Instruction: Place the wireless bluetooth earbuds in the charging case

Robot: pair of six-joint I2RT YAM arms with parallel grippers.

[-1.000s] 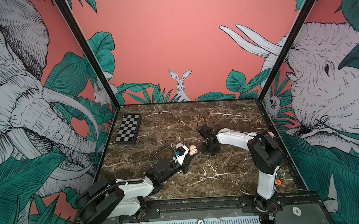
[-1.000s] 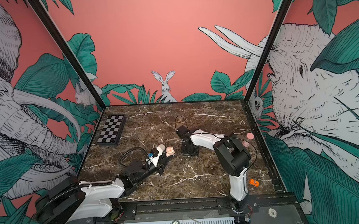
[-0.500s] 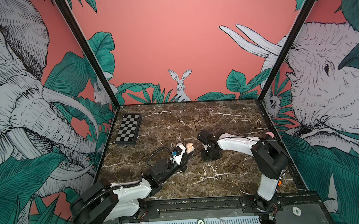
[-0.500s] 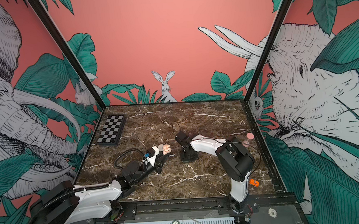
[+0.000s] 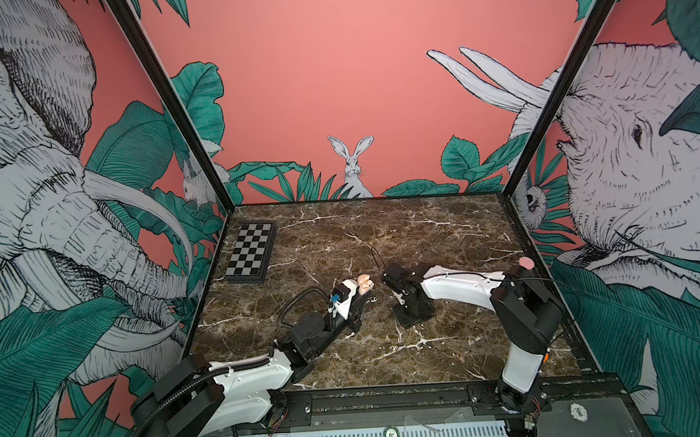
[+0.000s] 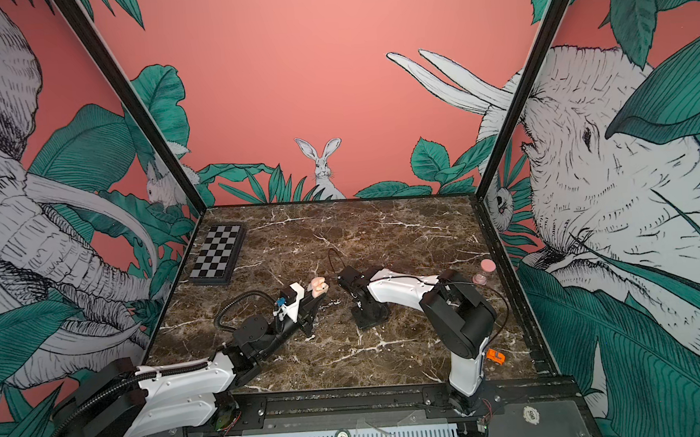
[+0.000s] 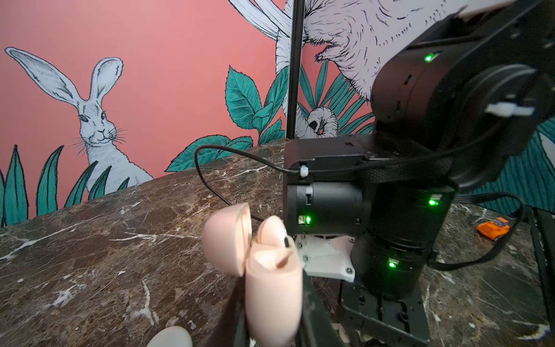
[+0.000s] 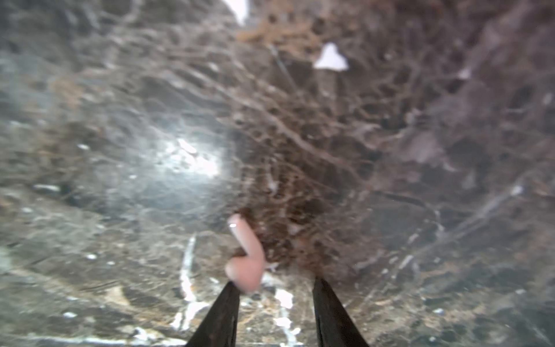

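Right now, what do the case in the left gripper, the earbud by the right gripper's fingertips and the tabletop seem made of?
The charging case: likely moulded plastic, pale pink, satin; smooth rounded shell, soft highlights. The earbud: probably similar pink plastic, glossier; a bright glint on its stem, though blurred. The table: polished brown marble or a marble-look laminate; white veins, lamp reflection.

Top views: bright, even light; sharp focus; shadows faint; posts splay outward toward frame edges. Left wrist view: wall and marble sharp; case, close to lens, soft. Right wrist view: blurred throughout; white glare patch on marble ahead of right gripper, off to one side; earbud beside fingertip soft-edged.
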